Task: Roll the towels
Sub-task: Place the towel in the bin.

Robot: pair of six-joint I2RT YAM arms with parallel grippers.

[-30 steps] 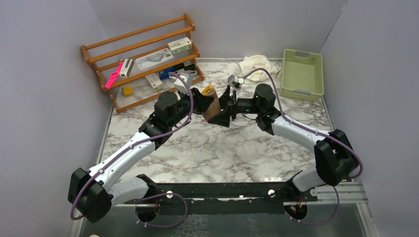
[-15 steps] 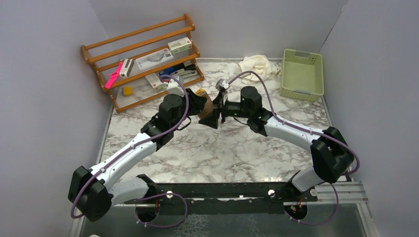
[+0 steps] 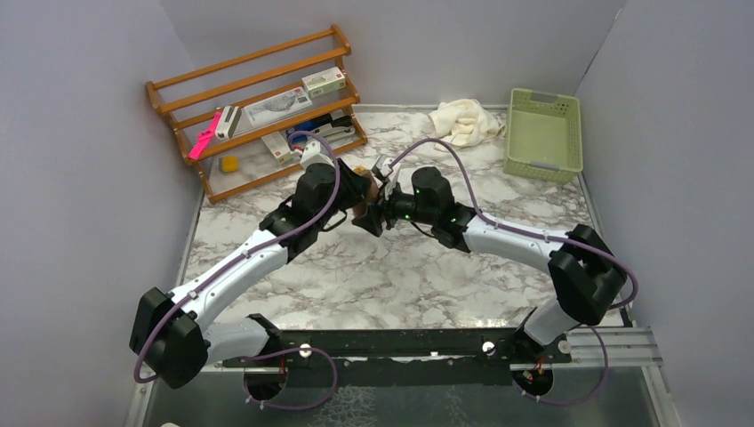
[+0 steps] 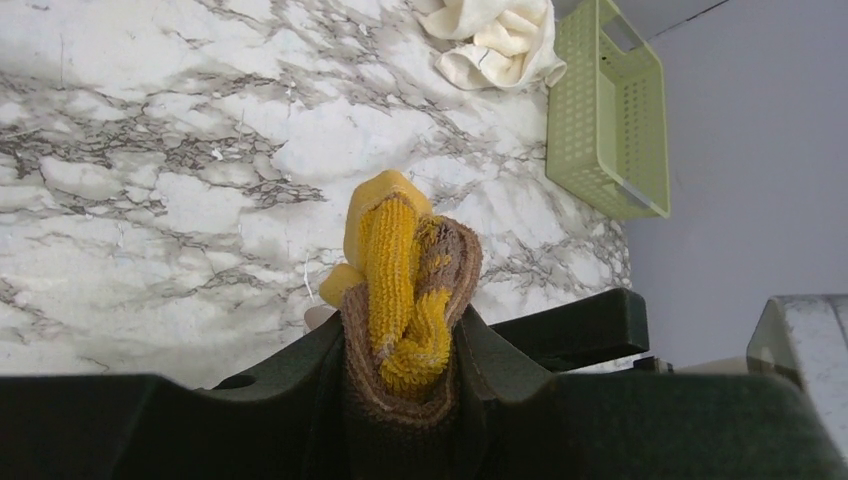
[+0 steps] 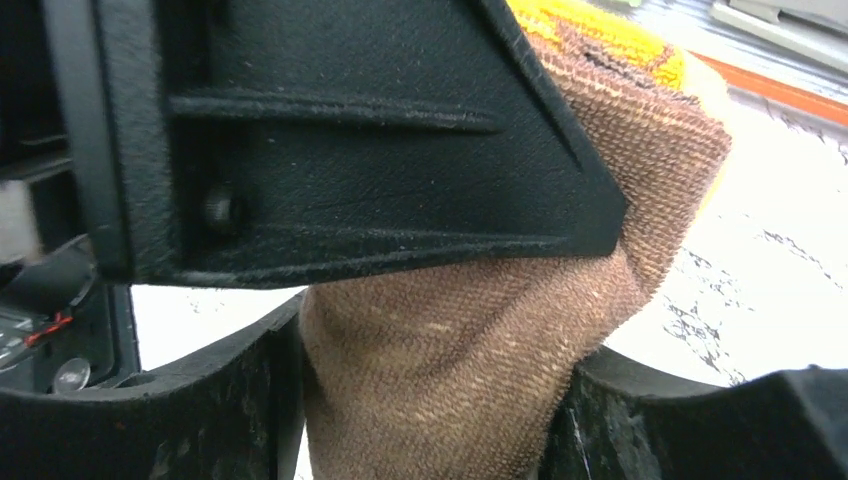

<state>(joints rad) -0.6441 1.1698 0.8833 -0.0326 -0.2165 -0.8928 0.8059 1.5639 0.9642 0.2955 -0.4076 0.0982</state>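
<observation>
The mustard-yellow towel (image 4: 405, 280), bunched into a roll with its brownish side outward, sticks up from between the fingers of my left gripper (image 4: 405, 345), which is shut on it. In the top view both grippers meet at this towel (image 3: 363, 210) above mid-table, with the left gripper (image 3: 356, 189) on one side and the right gripper (image 3: 380, 212) on the other. In the right wrist view the brown cloth (image 5: 470, 340) fills the gap of my right gripper (image 5: 430, 400) and touches both fingers. The cream towel (image 3: 464, 120) lies crumpled at the back, apart from both arms.
A pale green basket (image 3: 513, 133) stands at the back right beside the cream towel (image 4: 497, 40). A wooden rack (image 3: 178, 133) with boxes and small items lines the back left. Grey walls close in the marble table (image 3: 391, 276).
Both arms have lowered the mustard towel. The right gripper's fingers have narrowed onto the cloth. The left grip is unchanged.
</observation>
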